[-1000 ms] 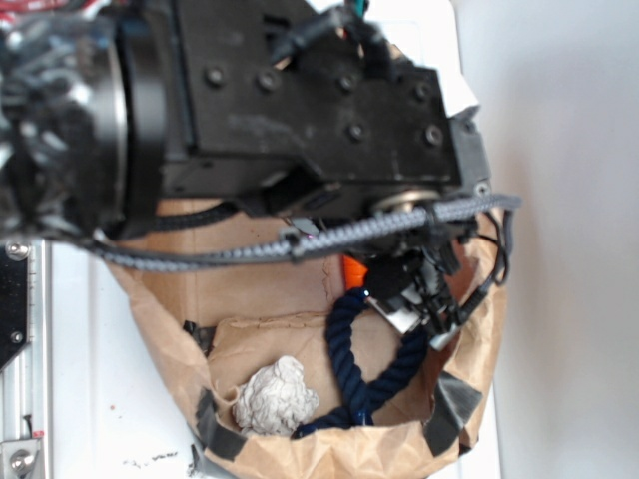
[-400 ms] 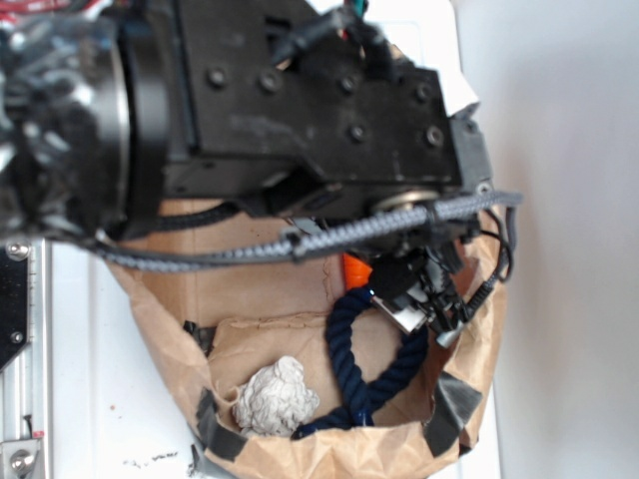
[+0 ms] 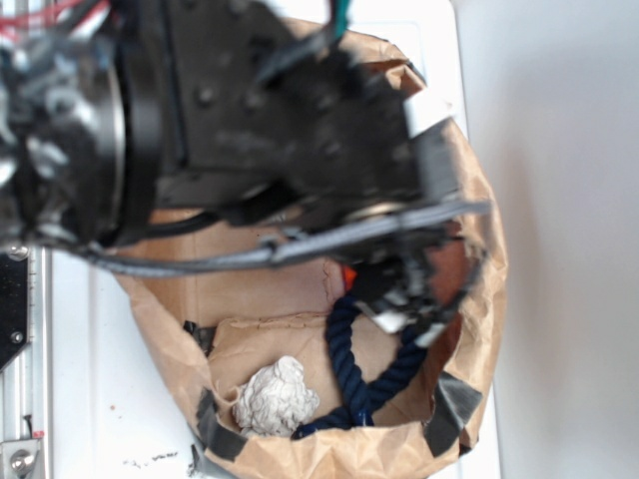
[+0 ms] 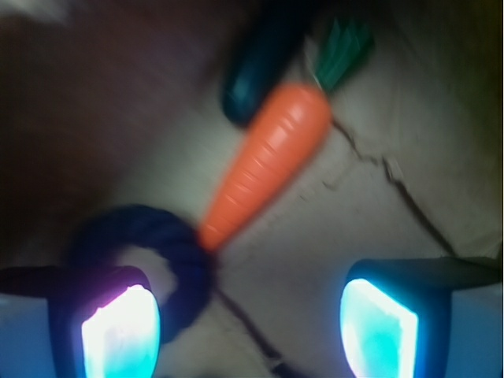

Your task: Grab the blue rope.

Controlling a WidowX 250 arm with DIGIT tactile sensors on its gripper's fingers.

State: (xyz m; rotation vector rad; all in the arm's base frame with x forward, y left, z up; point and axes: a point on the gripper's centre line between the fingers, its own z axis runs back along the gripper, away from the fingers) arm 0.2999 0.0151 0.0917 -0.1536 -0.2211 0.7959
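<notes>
- The robot arm [image 3: 210, 120], black and blurred, fills the upper left of the exterior view and hangs over most of the bag; a grey braided cable [image 3: 329, 239] runs across beneath it.
- The brown paper bag [image 3: 175, 339] lies open under the arm, its rim rolled and patched with strips of grey tape [image 3: 451, 407] near the lower edge.
- The blue rope [image 3: 344, 349] lies on the floor of the bag, a dark navy twisted loop; its upper bend sits just below the gripper, and its two strands run down and meet near the bag's lower rim.
- The gripper [image 4: 250, 331] has its two fingers spread wide apart and closes on nothing; in the wrist view the pads [image 4: 120, 335] glow pale, one violet at the left, one cyan at the right.
- In the wrist view the rope [image 4: 169, 244] curls around the left finger's tip, partly between the fingers but far to the left side; the middle of the gap shows bare paper. Whether the finger touches the rope cannot be told through the blur.
- The toy carrot [image 4: 268, 161] lies slanted ahead of the gripper, its narrow tip touching or just beside the rope's curve.
- The dark green cucumber toy [image 4: 256, 67] lies beside the carrot's leafy end, farther from the fingers.
- The whitish fabric ball [image 3: 275, 399] rests on the bag floor, just left of the rope's lower end.
</notes>
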